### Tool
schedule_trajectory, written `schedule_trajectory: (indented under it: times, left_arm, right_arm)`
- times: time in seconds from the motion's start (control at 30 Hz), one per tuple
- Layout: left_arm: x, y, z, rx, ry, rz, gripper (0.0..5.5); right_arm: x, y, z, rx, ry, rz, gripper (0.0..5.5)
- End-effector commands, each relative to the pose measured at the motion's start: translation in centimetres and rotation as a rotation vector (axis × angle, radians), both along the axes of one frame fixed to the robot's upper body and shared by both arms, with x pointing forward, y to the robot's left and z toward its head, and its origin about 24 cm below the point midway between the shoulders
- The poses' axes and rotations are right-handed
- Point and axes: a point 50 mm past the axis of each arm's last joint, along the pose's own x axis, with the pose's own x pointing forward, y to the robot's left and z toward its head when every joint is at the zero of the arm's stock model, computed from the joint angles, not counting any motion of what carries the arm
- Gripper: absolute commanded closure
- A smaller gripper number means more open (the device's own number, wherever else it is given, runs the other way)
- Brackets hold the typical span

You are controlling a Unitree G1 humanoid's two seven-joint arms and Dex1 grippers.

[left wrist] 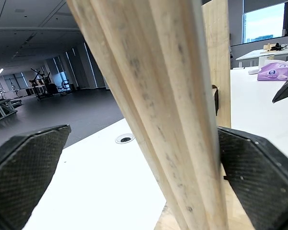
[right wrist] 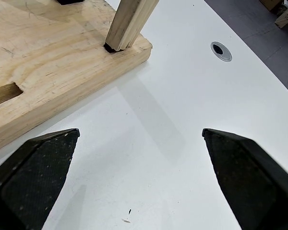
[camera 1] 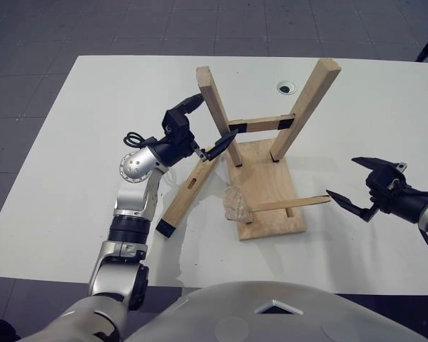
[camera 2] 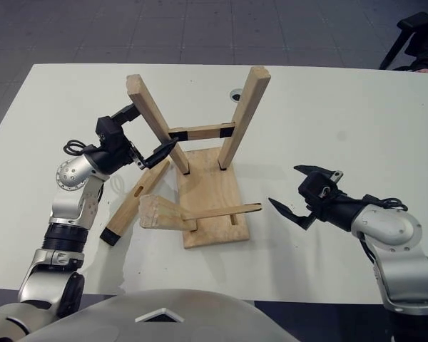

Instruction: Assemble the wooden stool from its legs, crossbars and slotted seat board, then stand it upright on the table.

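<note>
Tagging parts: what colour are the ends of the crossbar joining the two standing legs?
Black, on a pale wood crossbar; the left eye view shows it best.

Robot limbs. The left arm (camera 1: 132, 206) has silver cylindrical segments, a screw-dotted spherical joint (camera 1: 138, 166), a black ribbed collar (camera 1: 126, 229) and a looped black cable (camera 1: 133, 139). The left gripper (camera 1: 217, 116) and right gripper (camera 1: 341, 177) are black and angular, with tapered fingers bearing finely dimpled pads (right wrist: 38, 163). The right arm (camera 2: 389, 231) has a silver shell.

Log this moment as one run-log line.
stage: mid-assembly | left gripper: open, astride standing leg | right gripper: open, beside seat board | loose leg: flat, left of board
</note>
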Motion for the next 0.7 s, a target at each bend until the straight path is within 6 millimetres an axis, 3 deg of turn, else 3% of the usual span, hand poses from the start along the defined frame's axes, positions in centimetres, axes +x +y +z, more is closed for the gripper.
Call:
schedule_trajectory:
  times: [0.03,0.27,0.43,0.7]
  left_arm:
    - [1.4,0.0,0.1,0.018,-0.012,0.031,0.02]
    - [1.6,0.2,0.0,0.007,-0.018,0.043,0.02]
    - [1.1,0.4,1.1,-0.036,-0.048,0.035,0.02]
    - [-2.3,1.6,7.7,-0.210,-0.205,0.052,0.02]
  right_arm:
    - [0.1,0.6,0.4,0.006,-0.026,0.019,0.77]
    - [0.0,0.9,0.5,0.011,-0.032,0.022,0.77]
    - [0.0,0.9,0.5,0.015,-0.035,0.015,0.77]
    - [-0.3,0.6,0.6,0.014,-0.032,0.002,0.77]
